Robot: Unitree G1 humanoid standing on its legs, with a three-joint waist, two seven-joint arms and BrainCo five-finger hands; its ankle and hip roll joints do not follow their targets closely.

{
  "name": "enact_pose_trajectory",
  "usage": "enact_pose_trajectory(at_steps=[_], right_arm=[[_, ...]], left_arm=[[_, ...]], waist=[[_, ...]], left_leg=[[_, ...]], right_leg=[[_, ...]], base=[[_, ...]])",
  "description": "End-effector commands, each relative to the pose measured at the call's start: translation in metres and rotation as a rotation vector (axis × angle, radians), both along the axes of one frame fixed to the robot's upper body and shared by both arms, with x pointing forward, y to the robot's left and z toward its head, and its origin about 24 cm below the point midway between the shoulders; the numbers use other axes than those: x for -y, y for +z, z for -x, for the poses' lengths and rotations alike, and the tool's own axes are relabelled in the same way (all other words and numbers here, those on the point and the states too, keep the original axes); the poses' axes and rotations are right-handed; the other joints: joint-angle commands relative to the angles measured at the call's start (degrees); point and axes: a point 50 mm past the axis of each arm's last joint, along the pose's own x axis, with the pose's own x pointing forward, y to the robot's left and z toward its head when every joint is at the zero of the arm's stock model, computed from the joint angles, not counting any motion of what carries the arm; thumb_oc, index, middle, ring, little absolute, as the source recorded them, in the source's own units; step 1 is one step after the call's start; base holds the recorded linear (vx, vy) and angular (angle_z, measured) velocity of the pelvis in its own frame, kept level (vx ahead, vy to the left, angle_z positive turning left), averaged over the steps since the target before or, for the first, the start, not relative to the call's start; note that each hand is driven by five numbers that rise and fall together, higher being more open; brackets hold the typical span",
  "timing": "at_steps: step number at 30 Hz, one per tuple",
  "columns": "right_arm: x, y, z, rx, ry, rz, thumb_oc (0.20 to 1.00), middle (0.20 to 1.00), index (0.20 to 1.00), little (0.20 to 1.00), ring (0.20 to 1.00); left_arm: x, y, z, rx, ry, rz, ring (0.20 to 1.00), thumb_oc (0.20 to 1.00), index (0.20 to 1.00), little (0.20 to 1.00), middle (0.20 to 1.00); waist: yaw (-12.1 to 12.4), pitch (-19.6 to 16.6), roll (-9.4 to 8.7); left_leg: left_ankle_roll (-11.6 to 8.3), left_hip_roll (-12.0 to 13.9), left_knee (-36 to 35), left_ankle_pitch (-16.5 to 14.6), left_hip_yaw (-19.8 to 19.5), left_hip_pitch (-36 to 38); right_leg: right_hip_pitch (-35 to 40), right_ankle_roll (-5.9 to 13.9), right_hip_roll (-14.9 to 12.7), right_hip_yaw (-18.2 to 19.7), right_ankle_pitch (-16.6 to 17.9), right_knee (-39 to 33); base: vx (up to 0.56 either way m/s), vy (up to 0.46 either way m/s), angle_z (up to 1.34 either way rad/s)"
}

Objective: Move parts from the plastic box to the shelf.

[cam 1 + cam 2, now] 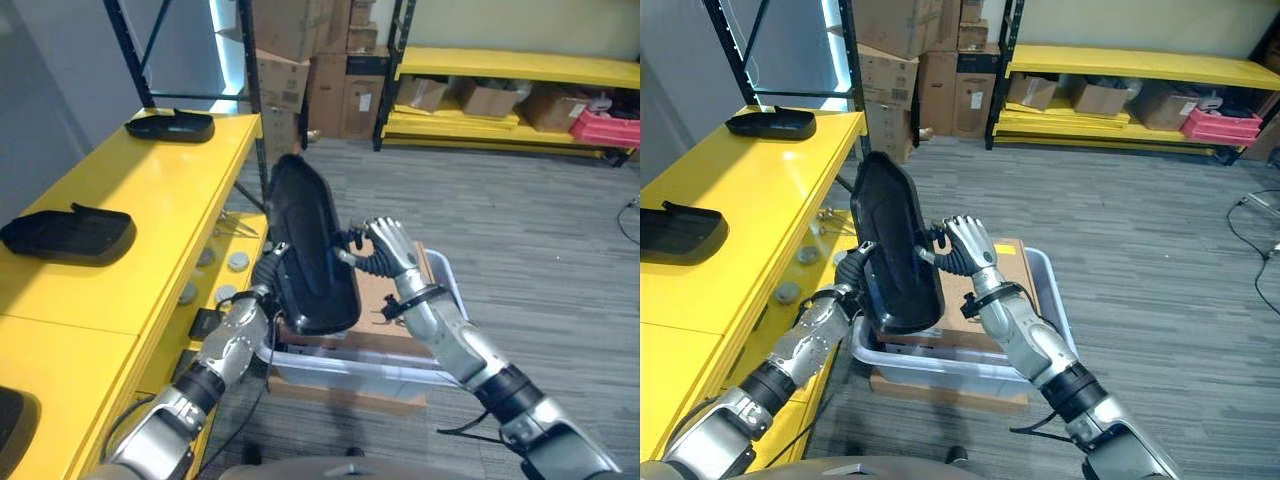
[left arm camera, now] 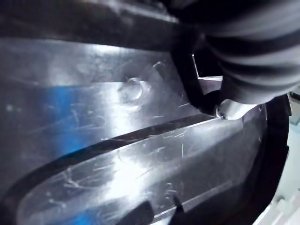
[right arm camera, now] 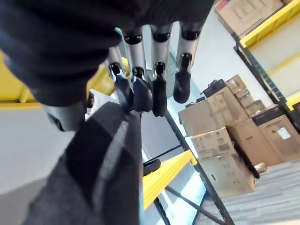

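Observation:
A large black plastic part [image 1: 312, 245] stands nearly upright in the air above the clear plastic box [image 1: 350, 375]. My right hand [image 1: 392, 250] is shut on its right edge. In the right wrist view its fingertips [image 3: 140, 93] press the part's rim [image 3: 103, 164] with the thumb opposite. My left hand [image 1: 240, 330] reaches in low on the part's left side, against its back [image 2: 140, 140]. The yellow shelf [image 1: 130, 190] runs along my left. Three similar black parts [image 1: 70, 233] [image 1: 170, 125] lie on it.
A brown cardboard carton [image 1: 990, 270] lies in the box, which sits on the grey carpet beside the shelf. Stacked cardboard boxes [image 1: 320, 70] and a yellow rack [image 1: 510, 70] with a red bin [image 1: 605, 128] stand at the back. A black shelf post [image 1: 250, 100] rises behind the part.

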Motion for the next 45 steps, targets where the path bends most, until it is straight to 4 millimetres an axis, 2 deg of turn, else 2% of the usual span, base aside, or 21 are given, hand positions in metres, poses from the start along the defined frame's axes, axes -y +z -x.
enact_pose_trajectory(at_steps=[1,2,3,4,5,9,10,11,14,15,17,20,22,27,30,36,38,39,41,42,45], right_arm=[[-0.008,0.012,0.005,-0.028,0.083,-0.209,1.0,1.0,1.0,1.0,1.0],[0.001,0.007,0.004,-0.071,0.048,-0.28,1.0,1.0,1.0,1.0,1.0],[0.023,-0.01,0.005,-0.153,-0.047,-0.351,1.0,1.0,1.0,1.0,1.0],[0.031,-0.018,0.006,-0.184,-0.076,-0.342,1.0,1.0,1.0,1.0,1.0],[0.051,-0.043,0.014,-0.294,-0.158,-0.329,1.0,1.0,1.0,1.0,1.0],[0.082,-0.096,0.035,-0.518,-0.327,-0.339,1.0,1.0,1.0,1.0,1.0],[0.082,-0.096,0.035,-0.52,-0.326,-0.34,1.0,1.0,1.0,1.0,1.0],[0.093,-0.125,0.05,-0.63,-0.417,-0.309,1.0,1.0,1.0,1.0,1.0],[0.099,-0.164,0.075,-0.818,-0.514,-0.318,1.0,1.0,1.0,1.0,1.0],[0.098,-0.164,0.075,-0.818,-0.514,-0.318,1.0,1.0,1.0,1.0,1.0],[0.094,-0.208,0.106,-1.059,-0.579,-0.234,1.0,1.0,1.0,1.0,1.0],[0.088,-0.223,0.12,-1.158,-0.594,-0.227,1.0,1.0,1.0,1.0,1.0],[0.083,-0.246,0.147,-1.339,-0.685,-0.287,1.0,1.0,1.0,1.0,1.0],[0.077,-0.252,0.151,-1.402,-0.698,-0.317,1.0,1.0,1.0,1.0,1.0],[0.07,-0.255,0.147,-1.429,-0.707,-0.328,1.0,1.0,1.0,1.0,1.0],[0.066,-0.253,0.136,-1.423,-0.694,-0.334,1.0,1.0,1.0,1.0,1.0],[0.07,-0.251,0.13,-1.414,-0.697,-0.307,1.0,1.0,1.0,1.0,1.0],[0.071,-0.253,0.136,-1.441,-0.691,-0.263,1.0,1.0,1.0,1.0,1.0],[0.08,-0.256,0.147,-1.481,-0.699,-0.217,1.0,1.0,1.0,1.0,1.0],[0.08,-0.256,0.148,-1.482,-0.698,-0.217,1.0,1.0,1.0,1.0,1.0],[0.09,-0.254,0.149,-1.47,-0.765,-0.282,1.0,1.0,1.0,1.0,1.0]], left_arm=[[0.009,0.047,-0.021,0.285,-0.025,-0.154,0.2,0.2,0.2,0.2,0.2],[0.004,0.045,-0.021,0.301,-0.024,-0.227,0.2,0.2,0.2,0.2,0.2],[-0.014,0.044,-0.017,0.351,-0.011,-0.376,0.2,0.2,0.2,0.2,0.2],[-0.02,0.045,-0.015,0.374,-0.007,-0.422,0.2,0.2,0.2,0.2,0.2],[-0.038,0.051,-0.008,0.439,0.018,-0.526,0.2,0.2,0.2,0.2,0.2],[-0.063,0.062,0.003,0.527,0.107,-0.641,0.2,0.2,0.2,0.2,0.2],[-0.063,0.061,0.004,0.526,0.108,-0.642,0.2,0.2,0.2,0.2,0.2],[-0.07,0.073,0.01,0.584,0.149,-0.638,0.2,0.2,0.2,0.2,0.2],[-0.073,0.091,0.019,0.679,0.173,-0.596,0.2,0.2,0.2,0.2,0.2],[-0.073,0.091,0.019,0.679,0.173,-0.596,0.2,0.2,0.2,0.2,0.2],[-0.067,0.118,0.03,0.809,0.153,-0.482,0.2,0.2,0.2,0.2,0.2],[-0.064,0.131,0.037,0.871,0.138,-0.43,0.2,0.2,0.2,0.2,0.2],[-0.061,0.147,0.046,0.933,0.094,-0.336,0.2,0.2,0.2,0.2,0.2],[-0.061,0.148,0.051,0.931,0.054,-0.311,0.2,0.2,0.2,0.2,0.2],[-0.071,0.126,0.052,0.822,0.059,-0.334,0.2,0.2,0.2,0.2,0.2],[-0.084,0.111,0.059,0.746,0.105,-0.337,0.2,0.2,0.2,0.2,0.2],[-0.084,0.114,0.059,0.765,0.118,-0.329,0.2,0.2,0.2,0.2,0.2],[-0.082,0.113,0.059,0.77,0.112,-0.324,0.2,0.2,0.2,0.2,0.2],[-0.083,0.116,0.066,0.794,0.105,-0.311,0.2,0.2,0.2,0.2,0.2],[-0.083,0.116,0.066,0.794,0.105,-0.311,0.2,0.2,0.2,0.2,0.2],[-0.088,0.122,0.072,0.819,0.126,-0.315,0.2,0.2,0.2,0.2,0.2]], waist=[[0.86,-0.02,-2.8],[0.82,-0.06,-2.8],[0.78,0.14,-2.57],[0.91,0.14,-2.59],[1.21,0.15,-2.7],[1.7,0.36,-3.14],[1.67,0.3,-3.17],[1.94,0.44,-3.38],[2.44,0.63,-3.63],[2.4,0.62,-3.65],[3.48,0.89,-3.67],[3.91,1.02,-3.67],[4.88,1.59,-3.51],[6.6,3.27,-3.41],[9.2,5.03,-3.07],[12.1,6.8,-2.07],[14.9,9.04,-0.76],[15.5,8.77,-0.81],[16.2,8.28,-1.46],[16.14,8.26,-1.45],[16.07,7.44,-2.14]], left_leg=[[1.58,-1.22,-0.32,-9.55,-0.68,3.65],[1.61,-1.24,-0.32,-9.51,-0.62,3.54],[1.65,-1.28,-0.32,-9.44,-0.5,3.44],[1.66,-1.27,-0.32,-9.46,-0.49,3.42],[1.65,-1.35,-0.32,-9.58,-0.48,3.37],[1.59,-1.41,-0.32,-9.6,-0.58,3.26],[1.59,-1.41,-0.32,-9.61,-0.57,3.27],[1.57,-1.5,-0.32,-9.57,-0.75,3.16],[1.48,-1.54,-0.32,-9.48,-1.11,2.95],[1.48,-1.54,-0.32,-9.48,-1.12,2.94],[1.44,-1.75,-0.32,-9.38,-1.82,2.57],[1.42,-1.81,-0.32,-9.27,-2.2,2.43],[1.09,-1.59,-0.32,-8.92,-3.37,2.05],[-0.29,-0.13,0.3,-7.57,-5.17,0.41],[-2.04,2.22,1.89,-6.94,-5.83,-0.59],[-2.87,2.37,6.06,-6.2,-7.57,-3.91],[-4.59,1.03,10.51,-2.32,-8.3,-9.84],[-4.58,0.96,10.98,-3.84,-7.97,-10.16],[-3.05,-0.76,16.33,-7.9,-3.71,-9.83],[-2.96,-0.82,16.86,-8.28,-3.75,-10.0],[-1.29,-2.14,23.58,-13.02,1.79,-9.04]], right_leg=[[3.0,1.85,-1.88,-0.13,-8.59,0.4],[2.82,1.9,-1.97,-0.06,-8.45,0.42],[2.6,1.98,-2.08,0.0,-8.19,0.44],[2.53,1.99,-2.13,0.02,-8.12,0.42],[2.47,2.08,-2.22,-0.1,-7.91,0.36],[2.38,2.18,-2.26,-0.17,-7.74,0.34],[2.4,2.18,-2.26,-0.16,-7.75,0.33],[2.36,2.2,-2.26,-0.33,-7.71,0.32],[2.44,2.22,-2.36,-0.69,-7.7,0.33],[2.44,2.22,-2.37,-0.7,-7.7,0.33],[2.55,2.17,-2.44,-1.25,-7.75,0.36],[2.67,2.1,-2.43,-1.59,-7.83,0.37],[2.82,1.58,-2.11,-2.43,-8.34,0.57],[2.76,0.4,-0.75,-4.08,-9.24,0.66],[3.48,-0.73,1.45,-5.3,-10.74,0.19],[3.43,-1.68,2.03,-6.26,-11.78,0.19],[3.23,-2.28,1.34,-10.13,-12.52,0.19],[3.64,-2.49,1.5,-11.06,-13.89,0.19],[3.88,-2.97,0.8,-15.05,-13.62,0.19],[3.97,-2.89,0.77,-15.11,-13.69,0.19],[3.82,-3.3,-0.2,-18.88,-13.4,0.35]], base=[[0.0,0.0,0.0],[-0.03,0.022,0.01],[0.0,0.0,0.0],[-0.02,0.027,-0.04],[-0.02,0.014,-0.06],[0.0,0.003,-0.02],[0.0,0.0,0.0],[0.0,0.0,0.0],[0.0,0.0,0.0],[0.0,-0.013,0.05],[-0.01,-0.023,0.07],[0.0,-0.022,0.05],[0.0,-0.067,0.16],[-0.03,-0.125,0.25],[-0.02,-0.188,0.26],[0.0,-0.104,0.09],[-0.1,-0.095,0.38],[-0.06,-0.177,1.68],[-0.01,-0.144,2.28],[-0.04,-0.053,1.08],[-0.04,-0.03,0.69]])
